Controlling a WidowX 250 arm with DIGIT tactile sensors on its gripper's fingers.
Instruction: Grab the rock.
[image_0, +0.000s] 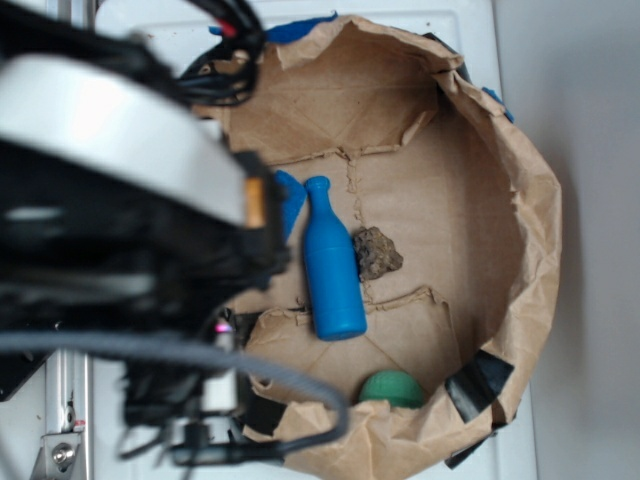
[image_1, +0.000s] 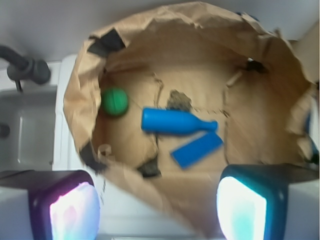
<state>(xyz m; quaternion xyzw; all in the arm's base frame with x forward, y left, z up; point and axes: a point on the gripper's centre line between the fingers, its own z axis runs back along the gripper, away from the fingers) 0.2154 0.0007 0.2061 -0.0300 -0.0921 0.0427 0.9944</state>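
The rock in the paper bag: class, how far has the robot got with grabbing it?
Done: little, judging by the wrist view; the gripper hangs open above the bag. In hand: nothing sits between its fingers. Left: everything. The rock lies untouched on the bag floor beside the blue bottle, so descent, closing and lifting remain. The green ball sits apart.

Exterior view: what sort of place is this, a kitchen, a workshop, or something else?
Probably a robot test bench, not a home room. A rolled-down brown paper bag on a white surface serves as a bin for odd items: a blue bottle, a rock and a green ball. The open gripper hangs above.
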